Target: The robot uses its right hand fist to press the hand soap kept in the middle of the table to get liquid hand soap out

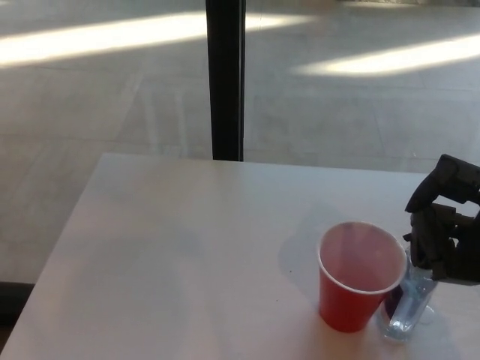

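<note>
The robot's black right hand (447,225) sits at the table's right edge, fingers curled into a fist holding nothing, directly above a clear plastic hand soap bottle (405,309) and covering its top. Just left of the bottle, touching or nearly so, stands an upright red plastic cup (358,277) on the white table (180,255).

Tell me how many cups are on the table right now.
1. The red cup stands near the table's front right, just left of the clear soap bottle under the right hand. Nothing suggests another, though the view crops the table's edges.
</note>
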Robot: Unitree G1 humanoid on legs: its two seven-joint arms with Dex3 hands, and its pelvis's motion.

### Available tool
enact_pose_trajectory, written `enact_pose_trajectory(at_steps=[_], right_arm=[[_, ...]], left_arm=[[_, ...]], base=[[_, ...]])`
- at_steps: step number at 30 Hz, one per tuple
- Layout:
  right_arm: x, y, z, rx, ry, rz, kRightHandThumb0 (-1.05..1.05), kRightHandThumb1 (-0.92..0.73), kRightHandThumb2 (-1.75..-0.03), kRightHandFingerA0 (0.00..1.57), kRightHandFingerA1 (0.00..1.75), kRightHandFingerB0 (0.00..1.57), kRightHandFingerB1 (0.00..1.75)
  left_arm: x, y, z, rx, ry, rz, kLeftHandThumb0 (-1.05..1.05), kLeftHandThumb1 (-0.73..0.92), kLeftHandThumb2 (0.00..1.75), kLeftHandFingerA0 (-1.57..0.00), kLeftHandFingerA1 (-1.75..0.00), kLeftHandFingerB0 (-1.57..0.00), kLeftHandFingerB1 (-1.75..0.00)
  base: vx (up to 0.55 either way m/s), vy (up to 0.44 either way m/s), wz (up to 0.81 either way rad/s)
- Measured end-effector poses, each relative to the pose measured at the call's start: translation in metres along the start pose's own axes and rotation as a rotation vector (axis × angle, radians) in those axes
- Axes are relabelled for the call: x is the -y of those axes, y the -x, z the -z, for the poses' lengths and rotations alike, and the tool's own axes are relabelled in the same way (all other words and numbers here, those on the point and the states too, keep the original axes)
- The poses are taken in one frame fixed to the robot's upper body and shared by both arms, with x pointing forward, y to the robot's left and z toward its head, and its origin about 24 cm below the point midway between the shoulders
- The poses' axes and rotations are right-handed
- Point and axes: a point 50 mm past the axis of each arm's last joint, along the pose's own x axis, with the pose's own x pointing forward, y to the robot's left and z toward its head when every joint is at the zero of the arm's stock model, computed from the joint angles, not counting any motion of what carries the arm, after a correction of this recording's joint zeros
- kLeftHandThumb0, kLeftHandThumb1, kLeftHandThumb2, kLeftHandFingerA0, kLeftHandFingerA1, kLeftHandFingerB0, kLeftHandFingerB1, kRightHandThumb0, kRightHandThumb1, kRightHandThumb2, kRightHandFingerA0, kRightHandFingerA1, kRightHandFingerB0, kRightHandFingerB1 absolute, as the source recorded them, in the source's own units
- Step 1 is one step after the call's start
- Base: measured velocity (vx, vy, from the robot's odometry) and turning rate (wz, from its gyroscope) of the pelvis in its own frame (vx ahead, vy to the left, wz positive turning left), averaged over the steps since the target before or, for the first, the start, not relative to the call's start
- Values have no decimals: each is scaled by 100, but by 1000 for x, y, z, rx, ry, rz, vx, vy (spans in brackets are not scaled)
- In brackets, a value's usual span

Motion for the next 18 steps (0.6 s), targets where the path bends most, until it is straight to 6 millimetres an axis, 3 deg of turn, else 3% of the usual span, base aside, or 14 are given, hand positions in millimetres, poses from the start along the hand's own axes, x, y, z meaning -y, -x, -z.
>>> enact_pose_trajectory(at_steps=[8, 14, 16, 18], right_arm=[[0, 0, 2, 17, 3, 2, -23, -52, -128, 108, 175, 72, 170], [0, 0, 3, 29, 9, -1, -22, -53, -124, 107, 175, 71, 172], [0, 0, 3, 33, 11, -2, -24, -52, -123, 103, 175, 78, 161], [-1, 0, 3, 37, 12, -3, -23, -50, -128, 106, 175, 73, 167]], left_arm=[[2, 0, -8, 25, 6, 4, -17, 45, 99, -65, -84, -47, -73], [2, -1, -10, 30, 8, 5, -17, 45, 97, -68, -86, -53, -76], [2, -1, -11, 31, 9, 5, -17, 45, 98, -70, -87, -53, -77], [3, -1, -12, 33, 10, 6, -16, 45, 98, -67, -86, -50, -75]], base=[[0, 0, 0], [0, 0, 0], [0, 0, 0], [0, 0, 0]])
